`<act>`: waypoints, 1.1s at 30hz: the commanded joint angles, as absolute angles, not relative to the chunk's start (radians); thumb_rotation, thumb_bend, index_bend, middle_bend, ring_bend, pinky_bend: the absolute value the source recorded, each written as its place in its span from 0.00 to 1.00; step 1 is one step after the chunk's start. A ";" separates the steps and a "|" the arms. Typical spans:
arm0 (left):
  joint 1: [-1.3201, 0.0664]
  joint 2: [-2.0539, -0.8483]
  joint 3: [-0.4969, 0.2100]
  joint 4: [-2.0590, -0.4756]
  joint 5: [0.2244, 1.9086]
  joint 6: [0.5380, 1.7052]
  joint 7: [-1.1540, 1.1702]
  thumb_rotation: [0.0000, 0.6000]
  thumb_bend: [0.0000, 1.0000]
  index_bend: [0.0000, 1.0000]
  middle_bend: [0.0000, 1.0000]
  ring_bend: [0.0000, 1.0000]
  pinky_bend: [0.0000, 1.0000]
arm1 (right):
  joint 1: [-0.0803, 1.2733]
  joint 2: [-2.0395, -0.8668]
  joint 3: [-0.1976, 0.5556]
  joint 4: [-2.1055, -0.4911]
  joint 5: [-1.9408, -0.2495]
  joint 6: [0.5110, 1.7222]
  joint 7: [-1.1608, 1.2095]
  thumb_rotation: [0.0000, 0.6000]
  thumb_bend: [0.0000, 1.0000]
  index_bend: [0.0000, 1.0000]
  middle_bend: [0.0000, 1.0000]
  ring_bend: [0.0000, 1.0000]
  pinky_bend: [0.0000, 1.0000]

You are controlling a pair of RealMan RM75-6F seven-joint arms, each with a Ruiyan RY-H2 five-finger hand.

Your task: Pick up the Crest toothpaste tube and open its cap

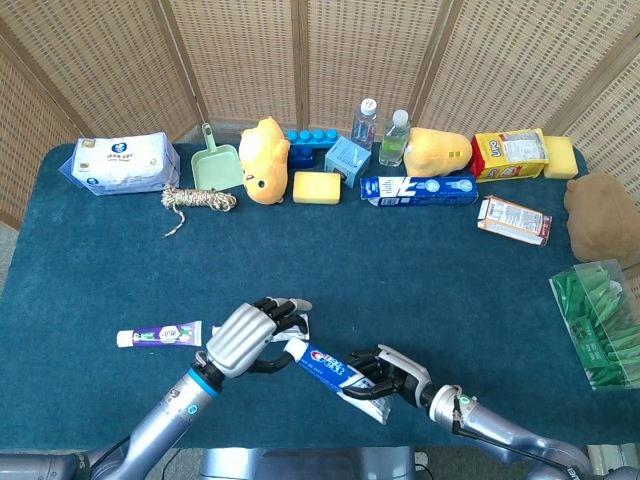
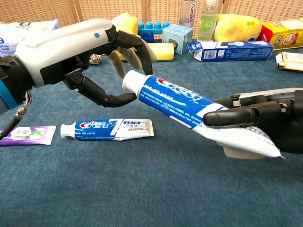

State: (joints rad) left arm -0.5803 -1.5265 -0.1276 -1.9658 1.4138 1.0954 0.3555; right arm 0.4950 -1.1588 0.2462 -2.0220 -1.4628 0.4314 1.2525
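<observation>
The right hand [image 2: 265,120] grips the crimped end of the blue-and-white Crest toothpaste tube [image 2: 189,103], fingers wrapped around it, and holds it above the dark blue tablecloth [image 2: 156,189] with its white round cap [image 2: 130,81] pointing toward the left hand [image 2: 90,54]. The left hand's fingers [image 2: 137,49] curl over the top of the cap while its thumb reaches in from below; they sit at the cap, spread slightly apart, but whether they actually clamp it I cannot tell.

Directly beneath, a second, flattened Crest tube [image 2: 106,128] lies on the cloth, and a purple-and-white tube [image 1: 158,335] lies to its left, near the table's front edge.

Along the far edge, well apart from the hands, stand a pack of wet wipes [image 1: 120,163], a green dustpan [image 1: 215,165], a coil of rope [image 1: 200,200], a yellow plush duck [image 1: 265,160], a yellow sponge [image 1: 316,187] and a blue toothpaste carton [image 1: 418,189].
</observation>
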 commanded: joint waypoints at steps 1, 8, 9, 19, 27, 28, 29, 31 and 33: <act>-0.582 -1.524 -0.126 -1.971 1.403 1.092 0.341 1.00 0.31 0.42 0.27 0.28 0.35 | 0.506 -1.156 0.231 -2.017 -1.477 0.440 1.274 1.00 0.45 0.91 0.85 0.83 0.90; -0.589 -1.515 -0.121 -1.968 1.396 1.087 0.324 1.00 0.37 0.43 0.27 0.29 0.36 | 0.530 -1.149 0.202 -2.007 -1.505 0.459 1.333 1.00 0.45 0.91 0.85 0.83 0.90; -0.590 -1.514 -0.121 -1.968 1.394 1.086 0.321 1.00 0.38 0.44 0.27 0.29 0.36 | 0.533 -1.148 0.197 -2.005 -1.509 0.462 1.342 1.00 0.45 0.91 0.85 0.83 0.90; -0.600 -1.491 -0.115 -1.972 1.386 1.075 0.296 1.00 0.44 0.45 0.28 0.29 0.36 | 0.576 -1.141 0.141 -1.981 -1.555 0.495 1.398 1.00 0.45 0.91 0.85 0.83 0.90; -0.606 -1.480 -0.113 -1.976 1.377 1.069 0.281 1.00 0.49 0.44 0.28 0.29 0.36 | 0.603 -1.138 0.106 -1.969 -1.567 0.523 1.418 1.00 0.45 0.91 0.85 0.83 0.90; -0.607 -1.479 -0.113 -1.976 1.377 1.069 0.280 1.00 0.49 0.44 0.28 0.29 0.36 | 0.605 -1.138 0.103 -1.968 -1.568 0.524 1.420 1.00 0.45 0.91 0.85 0.83 0.90; -0.608 -1.478 -0.112 -1.977 1.376 1.068 0.279 1.00 0.49 0.44 0.28 0.29 0.36 | 0.609 -1.137 0.098 -1.967 -1.569 0.528 1.421 1.00 0.45 0.91 0.85 0.83 0.90; -0.611 -1.477 -0.112 -1.978 1.373 1.065 0.274 1.00 0.51 0.44 0.28 0.29 0.36 | 0.616 -1.136 0.085 -1.961 -1.569 0.534 1.423 1.00 0.45 0.91 0.85 0.83 0.90; -0.613 -1.474 -0.113 -1.978 1.371 1.064 0.270 1.00 0.52 0.44 0.27 0.29 0.36 | 0.623 -1.135 0.076 -1.959 -1.571 0.539 1.425 1.00 0.45 0.91 0.85 0.83 0.90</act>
